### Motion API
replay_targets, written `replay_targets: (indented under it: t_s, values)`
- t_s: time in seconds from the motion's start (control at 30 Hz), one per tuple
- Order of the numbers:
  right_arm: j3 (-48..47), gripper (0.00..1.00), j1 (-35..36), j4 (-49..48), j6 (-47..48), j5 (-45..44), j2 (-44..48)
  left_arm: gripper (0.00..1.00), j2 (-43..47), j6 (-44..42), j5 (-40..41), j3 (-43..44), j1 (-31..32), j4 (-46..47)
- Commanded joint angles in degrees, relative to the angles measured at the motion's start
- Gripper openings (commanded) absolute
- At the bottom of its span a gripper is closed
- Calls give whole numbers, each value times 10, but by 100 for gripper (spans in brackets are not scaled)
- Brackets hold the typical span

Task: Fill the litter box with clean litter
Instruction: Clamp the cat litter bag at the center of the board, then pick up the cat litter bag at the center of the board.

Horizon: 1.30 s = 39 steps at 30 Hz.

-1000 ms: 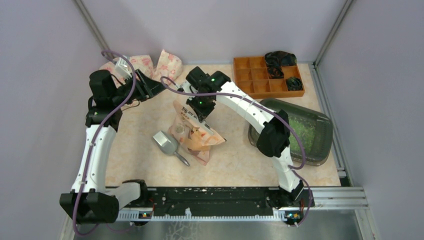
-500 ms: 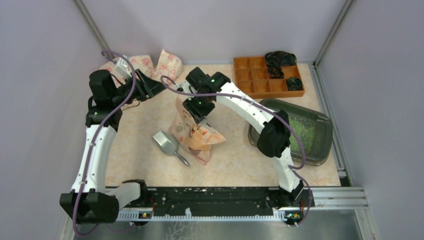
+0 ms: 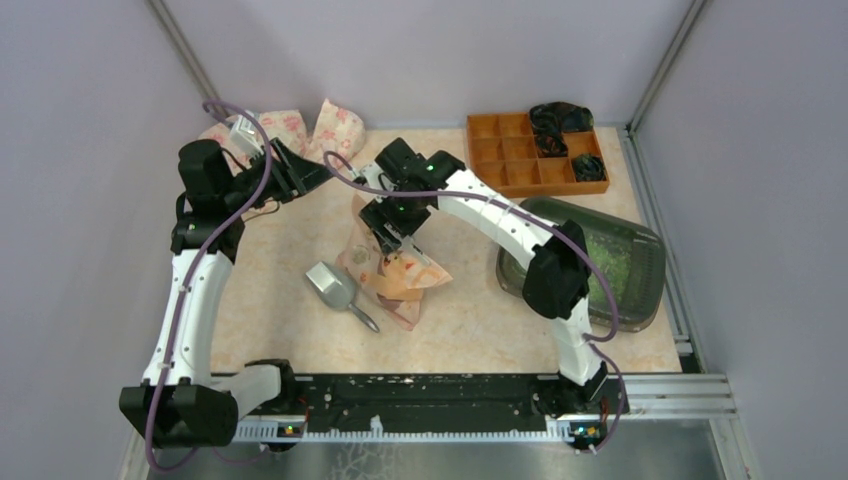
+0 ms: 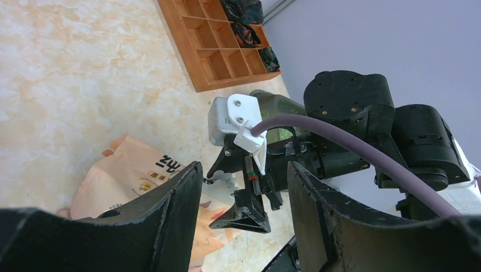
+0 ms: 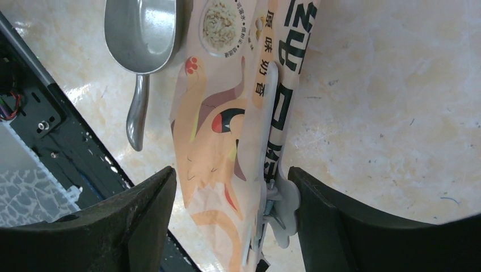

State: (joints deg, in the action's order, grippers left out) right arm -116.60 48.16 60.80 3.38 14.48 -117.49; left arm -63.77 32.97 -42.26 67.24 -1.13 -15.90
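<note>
The litter box, a dark grey-green tray, sits at the right with light-green clean litter inside. A pink printed bag lies mid-table, and my right gripper hangs over its upper end. In the right wrist view that gripper is open, with the bag and its white clip between the fingers. The clip sits against the right finger; the left finger stands apart. My left gripper is open at the back left, holding nothing.
A grey metal scoop lies just left of the bag, also in the right wrist view. An orange compartment organiser with dark items stands at the back right. Two more pink bags lean against the back wall.
My right gripper's jaws have opened from shut on the bag's top, and the gripper has shifted slightly left. The bag has settled a little. The left arm has not moved.
</note>
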Motion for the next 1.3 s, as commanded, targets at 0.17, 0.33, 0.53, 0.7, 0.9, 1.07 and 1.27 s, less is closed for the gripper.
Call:
replay_targets:
  t_s: [0.17,0.33,0.53,0.7,0.9,1.07,1.27]
  values:
    - [57,72,-12,-60,-14,8,67,63,12,-1,-8,5,-4,3]
    - [189,73,-35,-148,-56,42,153,63,13,-1,-8,8,-4,1]
    - [312,73,-54,-208,-85,73,241,63,11,5,-10,7,-4,6]
    - [366,70,-55,-215,-93,84,287,63,10,6,-10,9,-4,6]
    - [390,70,-55,-196,-79,96,284,63,8,9,-11,8,-3,8]
    - [418,68,-55,-209,-81,87,280,63,10,10,-11,8,-4,8]
    - [434,44,-54,-261,-100,88,272,63,8,13,-14,8,-4,10]
